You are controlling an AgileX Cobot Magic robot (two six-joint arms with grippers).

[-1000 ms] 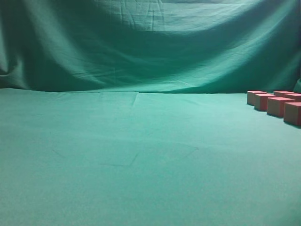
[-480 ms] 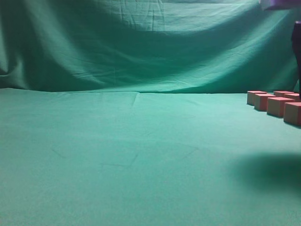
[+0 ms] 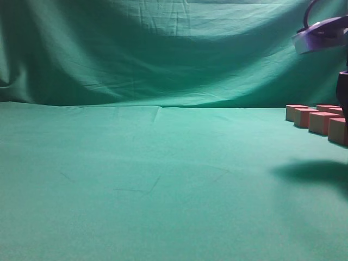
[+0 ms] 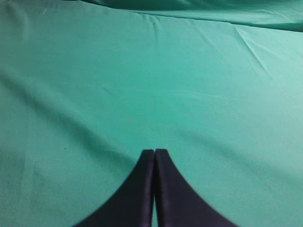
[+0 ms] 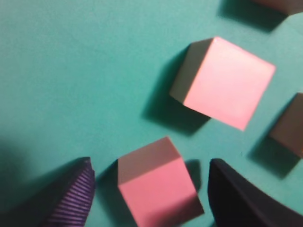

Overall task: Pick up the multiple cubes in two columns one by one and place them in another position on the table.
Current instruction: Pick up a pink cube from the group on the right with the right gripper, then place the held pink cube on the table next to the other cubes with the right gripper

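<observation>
I am looking down through the right wrist camera, where the right gripper (image 5: 151,189) is hanging with its fingers spread wide; one ribbed purple finger (image 5: 71,198) is showing at the lower left and a dark finger (image 5: 241,198) at the lower right. A pinkish-red cube (image 5: 158,189) is sitting on the cloth between those two fingers, with a gap showing on either side, so neither finger is touching it and nothing is being pinched. A second cube (image 5: 222,82) is lying just beyond the fingertips and a little toward the dark finger's side, turned at a slant. Parts of two more cubes are peeking in at the frame's far edge and beside the dark finger. In the exterior view, the row of cubes (image 3: 318,120) is sitting at the far right, directly beneath the right arm's pale wrist housing (image 3: 321,37). The left gripper (image 4: 155,189) is hovering over bare cloth with its two dark fingers pressed together, holding nothing, and no cube is lying near it. The table (image 3: 163,179) is wearing a slightly creased green cloth, and a draped green backdrop (image 3: 163,49) is filling the space behind it.
</observation>
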